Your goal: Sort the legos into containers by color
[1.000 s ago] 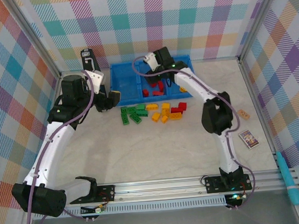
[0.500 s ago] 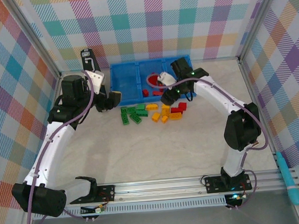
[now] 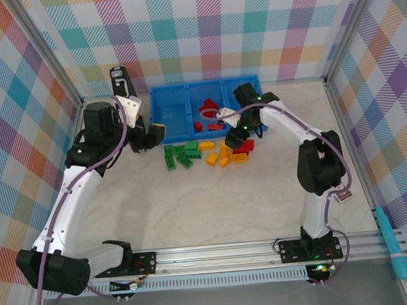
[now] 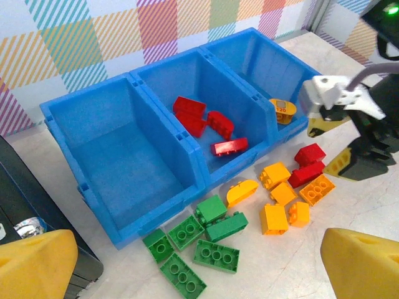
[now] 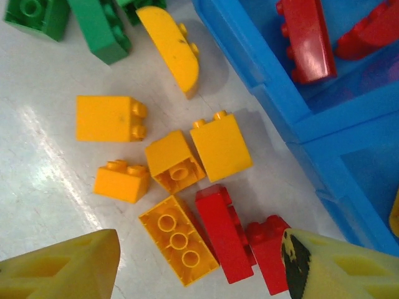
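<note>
Several red legos lie in the middle compartment of the blue tray; other legos lie on the table beside it. The right gripper hangs part-open over two red ones, holding nothing; the left gripper is wide, empty.

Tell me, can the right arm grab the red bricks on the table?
Probably yes: the right gripper hangs open just above the red bricks, nothing covers them, but a yellow brick lies close beside.

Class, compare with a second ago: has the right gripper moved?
Yes. The right gripper has moved down the picture, off the blue tray to the loose red bricks in front of it.
</note>
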Motion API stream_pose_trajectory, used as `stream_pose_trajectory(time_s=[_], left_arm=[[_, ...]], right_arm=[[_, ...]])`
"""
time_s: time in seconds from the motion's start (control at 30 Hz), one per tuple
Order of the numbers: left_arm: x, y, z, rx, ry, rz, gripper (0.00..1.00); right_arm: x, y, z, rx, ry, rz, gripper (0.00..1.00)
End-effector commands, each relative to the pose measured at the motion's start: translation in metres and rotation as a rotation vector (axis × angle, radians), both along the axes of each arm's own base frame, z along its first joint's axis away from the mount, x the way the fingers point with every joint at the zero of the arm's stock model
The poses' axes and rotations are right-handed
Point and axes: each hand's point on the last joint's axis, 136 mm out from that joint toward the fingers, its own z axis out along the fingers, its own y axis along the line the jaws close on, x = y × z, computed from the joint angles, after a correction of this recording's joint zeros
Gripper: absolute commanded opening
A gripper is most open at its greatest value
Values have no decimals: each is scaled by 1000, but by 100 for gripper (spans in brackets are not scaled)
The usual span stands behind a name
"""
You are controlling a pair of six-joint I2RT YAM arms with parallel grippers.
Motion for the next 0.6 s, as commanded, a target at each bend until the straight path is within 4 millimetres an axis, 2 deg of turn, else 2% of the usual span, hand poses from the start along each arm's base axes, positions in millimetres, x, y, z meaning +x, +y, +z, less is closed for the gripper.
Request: stream_pose_trajectory(time_s=[0.0,0.33,0.57], left_arm=[[-1,6,7,-12,-36,16,100],[4,5,1,-10,-15,12,100],[6,3,-2,-7,0,8,100]], right_arm=[[-3,-3,-4,21,113,-39,67],[-6,-18,-44,-27,244,-127,65],[-1,-20,-61,-51,229,-124,65]])
